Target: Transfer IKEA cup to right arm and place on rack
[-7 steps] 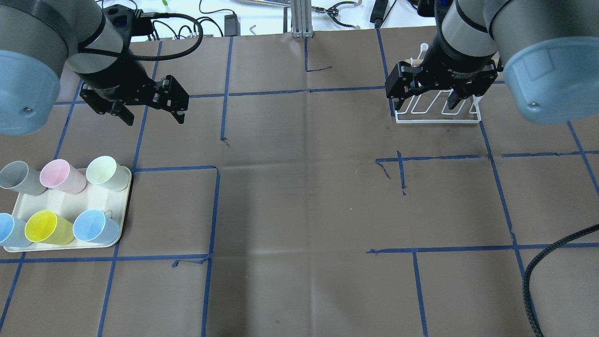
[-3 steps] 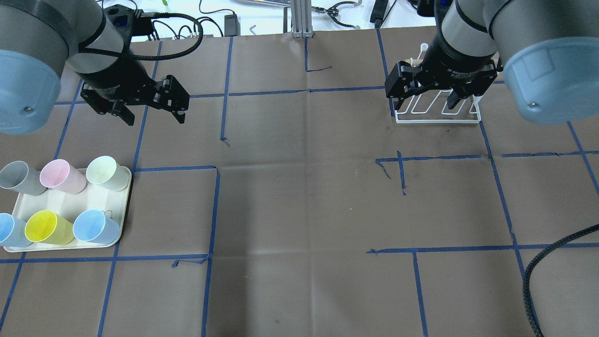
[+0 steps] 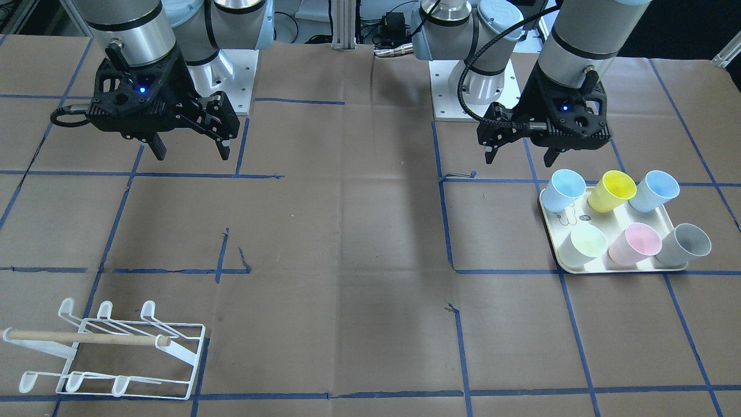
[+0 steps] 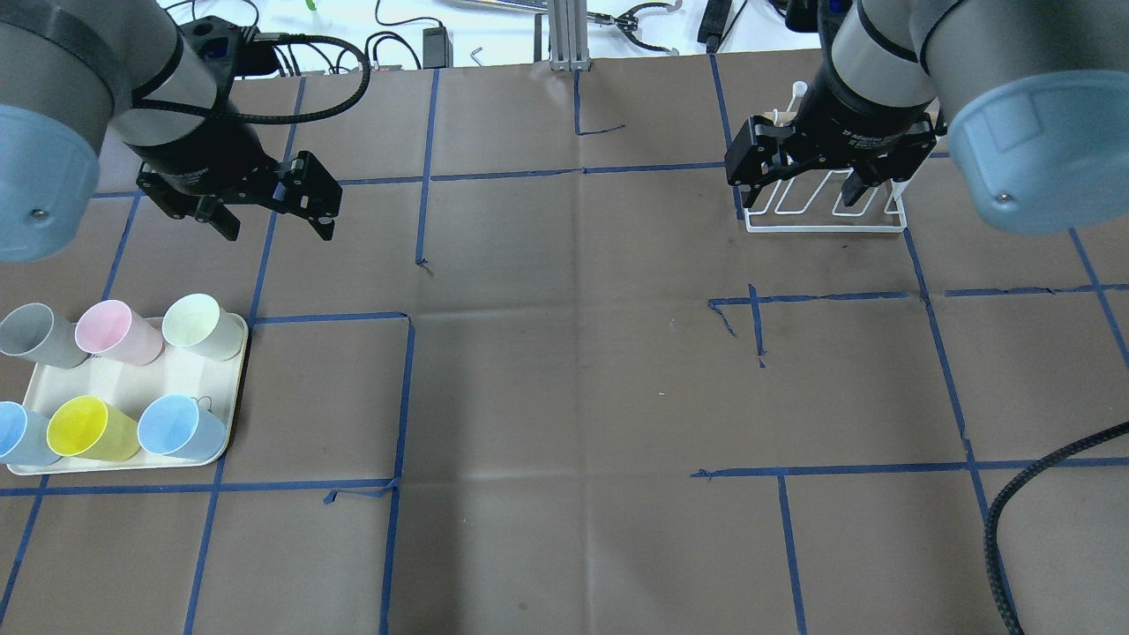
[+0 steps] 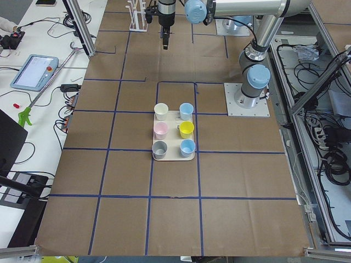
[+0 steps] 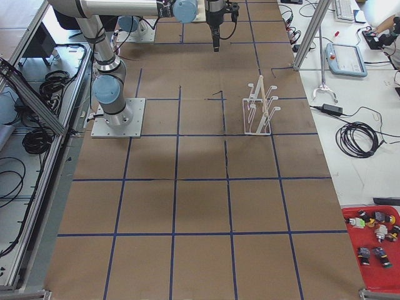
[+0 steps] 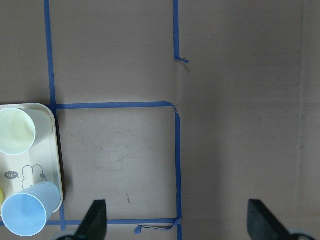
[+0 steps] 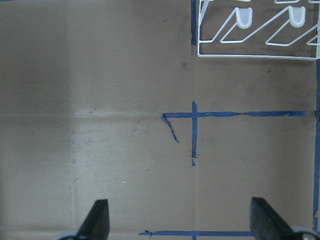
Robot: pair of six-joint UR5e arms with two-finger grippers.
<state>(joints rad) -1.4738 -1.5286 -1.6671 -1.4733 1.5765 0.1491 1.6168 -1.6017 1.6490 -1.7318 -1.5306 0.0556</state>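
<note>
Released, the left end effector (image 4: 278,227) is high above the table, straddling no cup; right end effector (image 4: 794,190) likewise released.

A robotics lab: blue-taped table (image 4: 564,397), teach pendant (image 5: 34,71), loose cables (image 6: 359,137), aluminium framing (image 5: 78,27).

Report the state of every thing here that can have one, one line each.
left pincer: open, empty
right pincer: open, empty
rack: standing, no cup on its prongs
cups: all six upright on the tray, mouths up, none grasped
tray: lying flat, loaded with the six cups
</note>
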